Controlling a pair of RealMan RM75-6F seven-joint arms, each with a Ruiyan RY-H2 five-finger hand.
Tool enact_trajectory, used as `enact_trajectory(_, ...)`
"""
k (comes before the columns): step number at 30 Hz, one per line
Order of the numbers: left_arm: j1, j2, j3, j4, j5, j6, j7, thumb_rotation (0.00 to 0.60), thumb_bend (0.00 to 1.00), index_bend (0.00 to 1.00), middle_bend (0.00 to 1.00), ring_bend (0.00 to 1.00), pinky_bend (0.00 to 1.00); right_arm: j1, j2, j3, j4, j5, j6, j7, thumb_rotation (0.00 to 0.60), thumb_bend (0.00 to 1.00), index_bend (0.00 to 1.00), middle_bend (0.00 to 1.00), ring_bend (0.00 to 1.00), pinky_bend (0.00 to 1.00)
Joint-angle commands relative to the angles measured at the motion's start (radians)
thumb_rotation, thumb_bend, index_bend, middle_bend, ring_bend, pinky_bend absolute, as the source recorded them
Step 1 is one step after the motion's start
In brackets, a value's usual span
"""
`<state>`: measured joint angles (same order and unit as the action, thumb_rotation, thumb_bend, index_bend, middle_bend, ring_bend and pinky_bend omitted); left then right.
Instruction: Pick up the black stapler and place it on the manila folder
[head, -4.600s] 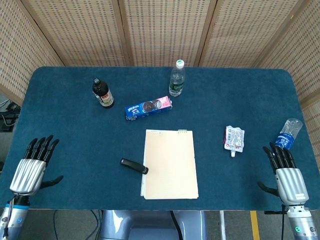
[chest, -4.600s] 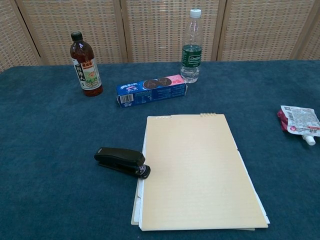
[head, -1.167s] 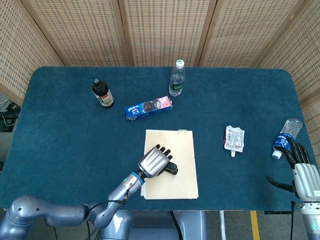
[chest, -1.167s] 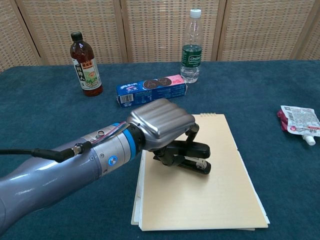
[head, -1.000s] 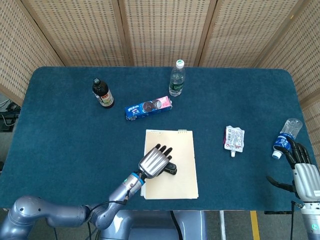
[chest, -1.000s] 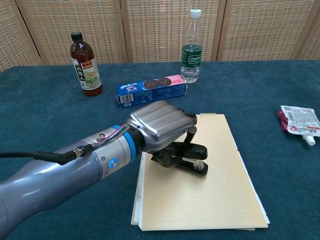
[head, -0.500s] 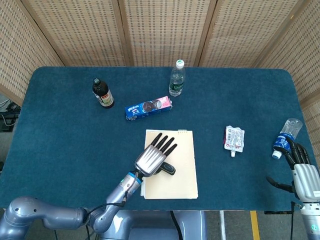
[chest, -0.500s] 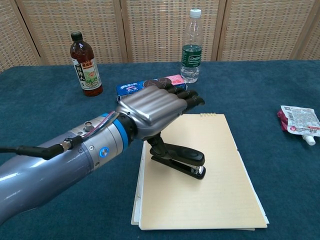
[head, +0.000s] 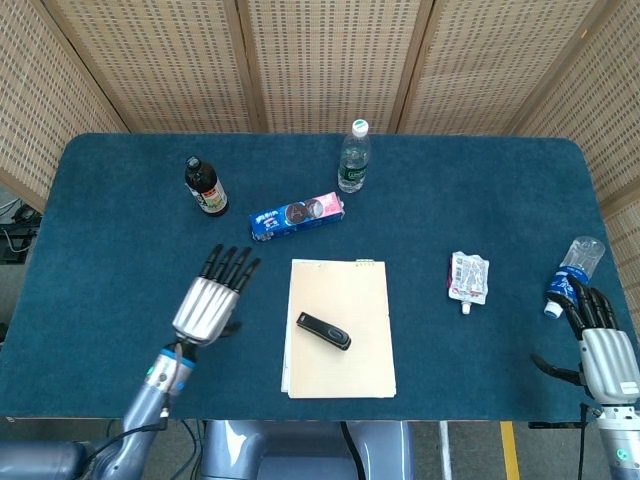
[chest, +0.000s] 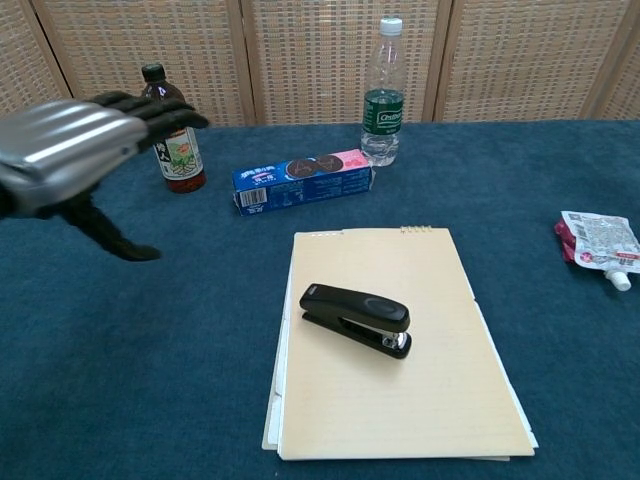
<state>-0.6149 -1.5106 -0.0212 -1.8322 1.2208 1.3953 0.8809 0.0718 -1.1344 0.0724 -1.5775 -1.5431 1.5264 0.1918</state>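
Observation:
The black stapler (head: 324, 331) (chest: 357, 318) lies flat on the manila folder (head: 355, 295) (chest: 430, 380), left of the folder's middle, with nothing touching it. My left hand (head: 211, 300) (chest: 72, 150) hovers to the left of the folder, off the stapler, fingers spread and holding nothing. At the table's right front corner my right hand (head: 597, 342) is held with fingers apart and nothing in it; the chest view does not show it.
Behind the folder lie a blue cookie pack (head: 297, 214) (chest: 303, 179), a dark sauce bottle (head: 205, 187) (chest: 172, 132) and a clear water bottle (head: 354, 157) (chest: 381, 92). A white pouch (head: 468, 276) (chest: 601, 243) lies to the right. Another plastic bottle (head: 574, 264) lies by my right hand.
My left hand has let go of the stapler, leaving it on the folder, and has drawn back to the left. The right hand has barely moved.

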Motion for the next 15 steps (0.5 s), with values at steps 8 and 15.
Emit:
enact_trajectory(8, 0.223, 0.172, 0.138, -0.007, 0.114, 0.167, -0.188, 0.600, 0.10, 0.00, 0.00, 0.00, 0.00, 0.000, -0.020, -0.003, 0.004, -0.010, 0.010, -0.057, 0.600, 0.14, 0.10, 0.00, 0.00, 0.00)
enact_trajectory(15, 0.340, 0.216, 0.201, 0.039, 0.171, 0.230, -0.298, 0.600, 0.09, 0.00, 0.00, 0.00, 0.00, -0.002, -0.017, -0.001, -0.003, -0.014, 0.018, -0.071, 0.600, 0.14, 0.05, 0.00, 0.00, 0.00)
